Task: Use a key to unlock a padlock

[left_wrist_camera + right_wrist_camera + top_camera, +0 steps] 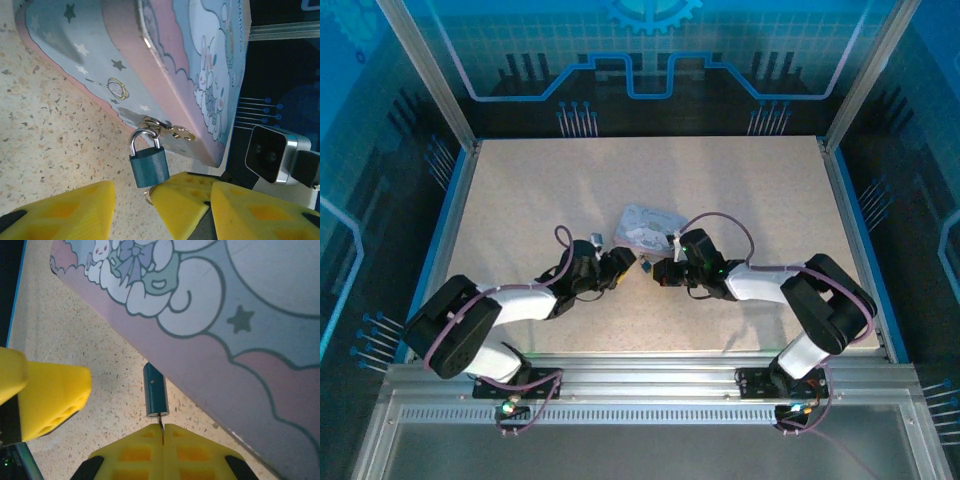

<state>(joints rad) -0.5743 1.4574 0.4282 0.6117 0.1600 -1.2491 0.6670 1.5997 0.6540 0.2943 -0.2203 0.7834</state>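
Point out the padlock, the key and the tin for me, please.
padlock (150,169): left wrist view, on its body.
key (160,421): right wrist view, on its thin blade.
tin (75,45): left wrist view, on its starred side.

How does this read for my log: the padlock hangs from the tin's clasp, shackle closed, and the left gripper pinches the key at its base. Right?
One slip: it is the right gripper that pinches the key at the padlock; the right wrist view shows it.

1 padlock (150,167), 1 key (161,422), 1 tin (175,60)
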